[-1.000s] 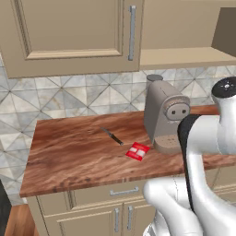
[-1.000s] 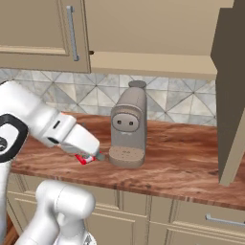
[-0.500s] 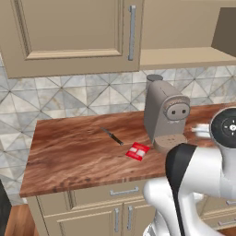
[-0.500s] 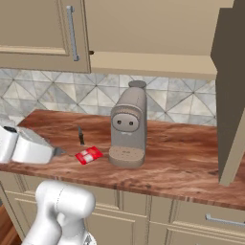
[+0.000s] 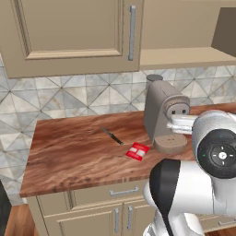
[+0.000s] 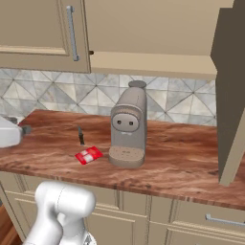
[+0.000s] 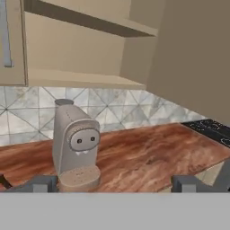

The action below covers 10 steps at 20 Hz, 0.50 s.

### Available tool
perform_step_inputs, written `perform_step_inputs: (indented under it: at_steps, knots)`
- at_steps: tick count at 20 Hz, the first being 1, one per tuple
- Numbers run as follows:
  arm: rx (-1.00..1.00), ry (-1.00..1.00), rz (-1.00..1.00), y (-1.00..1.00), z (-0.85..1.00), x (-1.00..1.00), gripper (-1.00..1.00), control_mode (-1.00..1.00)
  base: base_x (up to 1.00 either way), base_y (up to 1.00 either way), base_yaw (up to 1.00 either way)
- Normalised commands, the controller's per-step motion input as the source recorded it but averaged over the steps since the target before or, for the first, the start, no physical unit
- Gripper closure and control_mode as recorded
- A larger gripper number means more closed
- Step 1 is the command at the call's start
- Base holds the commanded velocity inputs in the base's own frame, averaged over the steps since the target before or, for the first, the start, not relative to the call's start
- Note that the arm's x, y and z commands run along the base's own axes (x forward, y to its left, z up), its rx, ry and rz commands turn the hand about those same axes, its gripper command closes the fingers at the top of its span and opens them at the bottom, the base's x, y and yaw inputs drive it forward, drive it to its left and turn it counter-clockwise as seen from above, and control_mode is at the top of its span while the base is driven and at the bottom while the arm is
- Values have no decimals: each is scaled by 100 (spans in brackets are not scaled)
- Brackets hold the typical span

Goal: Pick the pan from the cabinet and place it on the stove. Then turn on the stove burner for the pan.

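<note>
In the hand view my gripper [image 7: 114, 184] is open, its two dark fingertips [image 7: 45, 183] spread wide with nothing between them. It looks over the wooden counter toward the cabinet [image 7: 85, 78], whose open compartment shows bare beige shelves, with its open door [image 7: 197, 54] hanging at the right. The cabinet's closed door [image 5: 69, 32] with a silver bar handle sits to the left, and the open door [image 6: 232, 95] stands at the far right of the right base view. A corner of the black stove [image 7: 209, 126] shows at the right edge. The pan is out of view.
A grey coffee machine [image 5: 163, 115] [image 6: 128, 124] [image 7: 74, 143] stands on the wooden counter [image 5: 69, 156]. A red packet [image 5: 138, 151] [image 6: 89, 155] and a small dark knife [image 5: 112, 136] [image 6: 80, 135] lie to its left. Beige drawers run below the counter edge.
The arm has swung toward the left edge of the right base view, off the counter's middle. The things on the counter have not moved. The jaws stay open.
</note>
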Motion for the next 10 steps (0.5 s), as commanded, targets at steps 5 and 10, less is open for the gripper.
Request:
perform_step_inputs:
  at_steps: [5, 10]
  knots:
    - [-9, -18, 29, 14, 29, 42, -100, -100, 0, 0, 0]
    - [-3, -23, 29, 7, 23, 37, -100, -100, 0, 0, 0]
